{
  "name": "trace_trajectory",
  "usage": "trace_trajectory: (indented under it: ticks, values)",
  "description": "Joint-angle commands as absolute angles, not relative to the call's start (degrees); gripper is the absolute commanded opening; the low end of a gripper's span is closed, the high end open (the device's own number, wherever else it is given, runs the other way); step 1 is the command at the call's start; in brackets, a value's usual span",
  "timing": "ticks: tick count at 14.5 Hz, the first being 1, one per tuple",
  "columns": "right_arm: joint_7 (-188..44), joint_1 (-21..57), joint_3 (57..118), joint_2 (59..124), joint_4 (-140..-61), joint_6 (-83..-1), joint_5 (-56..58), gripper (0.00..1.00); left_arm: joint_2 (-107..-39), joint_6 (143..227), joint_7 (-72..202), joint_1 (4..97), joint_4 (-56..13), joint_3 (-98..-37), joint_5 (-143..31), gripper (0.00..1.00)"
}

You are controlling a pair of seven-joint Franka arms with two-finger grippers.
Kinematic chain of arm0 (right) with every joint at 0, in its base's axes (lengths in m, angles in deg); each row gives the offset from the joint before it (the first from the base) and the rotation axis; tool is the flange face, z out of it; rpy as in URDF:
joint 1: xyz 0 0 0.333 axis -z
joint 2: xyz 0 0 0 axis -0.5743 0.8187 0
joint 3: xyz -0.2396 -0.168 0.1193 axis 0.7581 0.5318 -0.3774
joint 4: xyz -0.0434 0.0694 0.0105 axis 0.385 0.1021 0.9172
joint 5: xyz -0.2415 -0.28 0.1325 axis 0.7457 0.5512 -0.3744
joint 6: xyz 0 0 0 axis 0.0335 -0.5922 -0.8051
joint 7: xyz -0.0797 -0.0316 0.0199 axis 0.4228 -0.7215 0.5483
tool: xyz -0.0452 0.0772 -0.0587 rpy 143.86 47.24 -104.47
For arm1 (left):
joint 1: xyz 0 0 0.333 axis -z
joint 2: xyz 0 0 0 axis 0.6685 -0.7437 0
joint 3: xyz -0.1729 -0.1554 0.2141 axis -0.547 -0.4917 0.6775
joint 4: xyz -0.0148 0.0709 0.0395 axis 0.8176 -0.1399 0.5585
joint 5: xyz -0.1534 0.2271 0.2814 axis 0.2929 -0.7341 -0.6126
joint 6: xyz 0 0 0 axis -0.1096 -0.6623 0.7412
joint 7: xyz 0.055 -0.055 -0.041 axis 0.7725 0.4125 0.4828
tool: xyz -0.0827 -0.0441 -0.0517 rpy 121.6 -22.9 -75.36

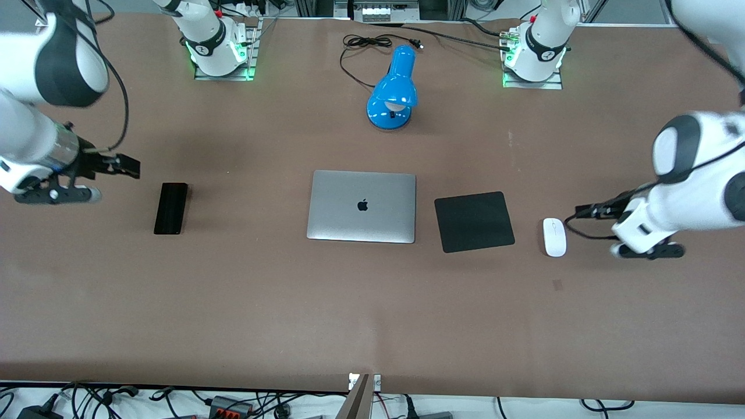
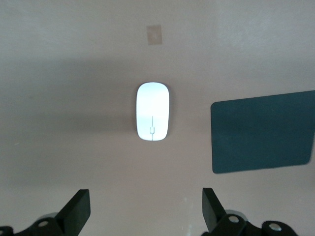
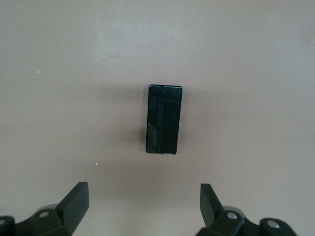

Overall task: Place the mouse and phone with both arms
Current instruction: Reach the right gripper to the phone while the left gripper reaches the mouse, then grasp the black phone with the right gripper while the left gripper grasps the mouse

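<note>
The white oval mouse (image 1: 554, 237) lies on the brown table beside the black square pad (image 1: 474, 221), toward the left arm's end. My left gripper (image 1: 583, 210) hangs open and empty over the table just off the mouse. In the left wrist view the mouse (image 2: 153, 118) lies ahead of the open gripper (image 2: 146, 206). The black phone (image 1: 170, 208) lies flat toward the right arm's end. My right gripper (image 1: 132, 166) hangs open and empty over the table beside it. In the right wrist view the phone (image 3: 164, 119) lies ahead of the open gripper (image 3: 144, 199).
A closed silver laptop (image 1: 361, 206) lies mid-table between the phone and the pad (image 2: 263, 130). A blue desk lamp (image 1: 393, 90) with a black cable (image 1: 366, 43) stands farther from the front camera. A small tape mark (image 1: 557, 284) is nearer the camera than the mouse.
</note>
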State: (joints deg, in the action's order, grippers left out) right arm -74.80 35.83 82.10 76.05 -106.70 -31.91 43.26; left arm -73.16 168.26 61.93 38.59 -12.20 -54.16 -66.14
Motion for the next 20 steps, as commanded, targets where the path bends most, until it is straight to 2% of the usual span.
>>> trace_trajectory:
  ticks: [1,3,7,14,20]
  values:
    - [-75.60,36.63,82.18,79.50,-109.25,-36.91,43.72,1.00,-81.25,169.91,60.84,38.52,-9.56,-54.07,-66.05,1.00]
    - [-75.60,38.47,82.18,81.70,-111.44,-40.52,43.72,1.00,-84.87,171.49,60.76,37.39,-9.48,-53.89,-67.45,1.00]
    - [-75.68,41.02,82.18,86.01,-115.32,-49.83,43.63,1.00,-87.51,174.21,60.84,38.08,-9.48,-54.16,-68.07,1.00]
    - [-75.69,41.47,82.27,92.16,-118.75,-60.12,38.89,1.00,-91.03,179.50,59.97,38.08,-9.56,-54.24,-67.99,1.00]
    - [-79.90,41.02,82.36,95.15,-118.58,-61.45,39.24,1.00,-91.38,179.50,58.83,38.35,-10.00,-54.33,-67.81,1.00]
